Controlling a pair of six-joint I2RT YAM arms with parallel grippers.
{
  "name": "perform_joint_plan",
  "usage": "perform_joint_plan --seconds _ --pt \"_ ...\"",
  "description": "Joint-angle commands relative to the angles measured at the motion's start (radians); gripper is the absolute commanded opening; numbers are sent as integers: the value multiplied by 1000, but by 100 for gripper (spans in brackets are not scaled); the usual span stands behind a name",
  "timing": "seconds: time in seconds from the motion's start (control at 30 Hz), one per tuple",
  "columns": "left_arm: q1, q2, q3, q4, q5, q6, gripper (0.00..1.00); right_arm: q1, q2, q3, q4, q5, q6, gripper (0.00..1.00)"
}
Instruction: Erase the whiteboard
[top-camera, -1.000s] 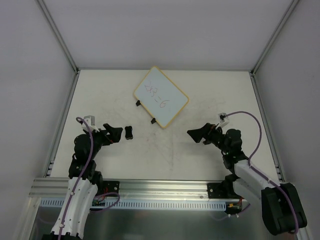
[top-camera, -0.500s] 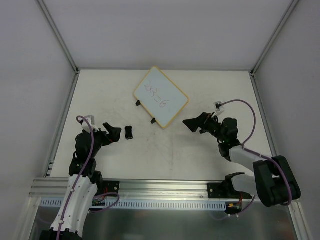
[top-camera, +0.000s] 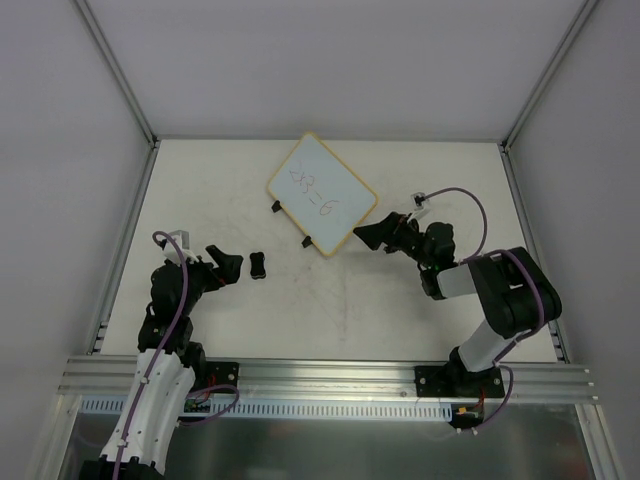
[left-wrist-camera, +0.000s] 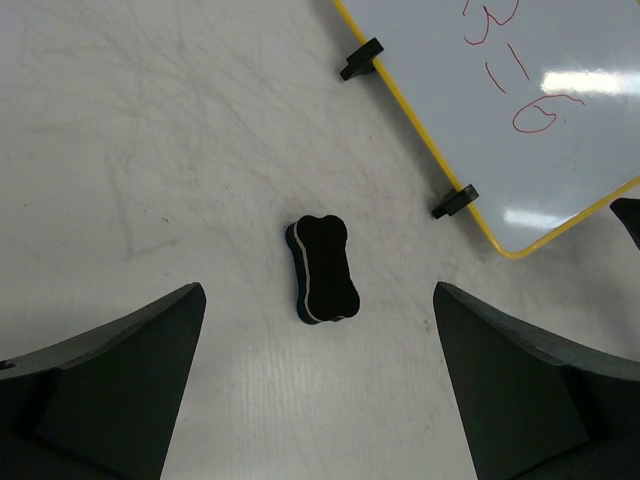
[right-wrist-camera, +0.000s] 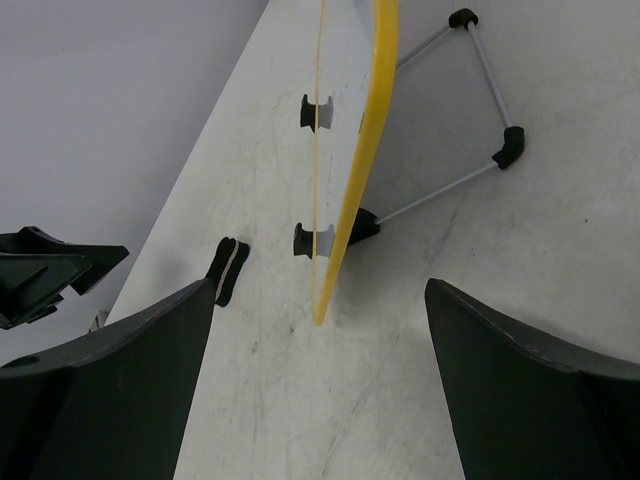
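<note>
Your whiteboard (top-camera: 322, 195) leans back on a wire stand (right-wrist-camera: 470, 100) on the table (top-camera: 200, 190), its red writing unwiped. Propped like that, it will likely slide or tip if you wipe it unbraced. Your right gripper (top-camera: 366, 237), jaws spread and empty, sits just beside the whiteboard's right corner, edge-on to the frame, well placed to steady it. The black eraser (left-wrist-camera: 323, 271) lies flat near the whiteboard's clipped edge. Your left gripper (top-camera: 228, 262), released and wide, lines up on it from the side away from the whiteboard.
</note>
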Motion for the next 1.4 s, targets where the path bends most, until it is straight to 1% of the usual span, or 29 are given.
perform_joint_plan --seconds 0.0,0.07,0.17,0.2,0.33,0.43,0.47,0.53,0.67,0.7,0.77,0.8,0.83,0.9,0.93,0.97,1.03,1.13,1.17,1.2,1.27,1.3,1.37 --pt "11 1 35 7 3 10 99 15 51 68 182 -3 14 90" --pt "11 4 35 7 0 10 99 21 74 102 184 -3 16 92" --pt "11 10 36 7 -3 8 99 23 111 139 184 -4 13 91" --pt "11 11 36 7 -3 8 99 23 125 147 182 -4 10 86" --pt "11 19 36 9 -3 8 99 24 176 194 185 -14 13 83" --pt "11 28 38 11 -8 7 99 24 205 232 196 -33 22 66" --pt "11 34 39 12 -8 8 99 24 212 240 195 -40 25 64" --pt "11 42 42 14 -3 8 99 26 223 248 202 -47 27 64" --pt "11 76 51 15 -11 2 99 26 242 255 211 -46 22 56" --pt "11 82 53 15 -9 2 99 26 246 259 213 -47 24 44" --pt "11 93 56 15 -8 -6 99 26 252 268 214 -49 25 39" --pt "11 97 58 17 -8 -9 99 26 260 269 214 -49 30 34" --pt "11 102 59 20 -3 -13 99 26 258 268 214 -47 28 33" --pt "11 117 67 21 3 -19 99 24 258 263 219 -46 27 29" --pt "11 123 70 24 9 -24 99 24 257 260 219 -44 27 29" --pt "11 136 73 26 12 -24 99 24 254 259 219 -46 25 25" --pt "11 146 75 37 15 -20 99 24 249 254 219 -44 24 23" --pt "9 176 84 38 -9 -26 99 23 246 255 221 -47 27 14" --pt "9 203 93 41 -11 -32 99 23 246 257 221 -47 28 11" --pt "9 221 101 44 -8 -38 99 21 245 257 221 -50 28 5" --pt "2 286 120 50 -5 -44 99 21 242 257 219 -50 30 2" --pt "-5 312 154 49 -6 -39 99 20 240 257 221 -52 31 1" --pt "-20 373 185 47 -26 -35 99 16 239 256 221 -52 36 0"
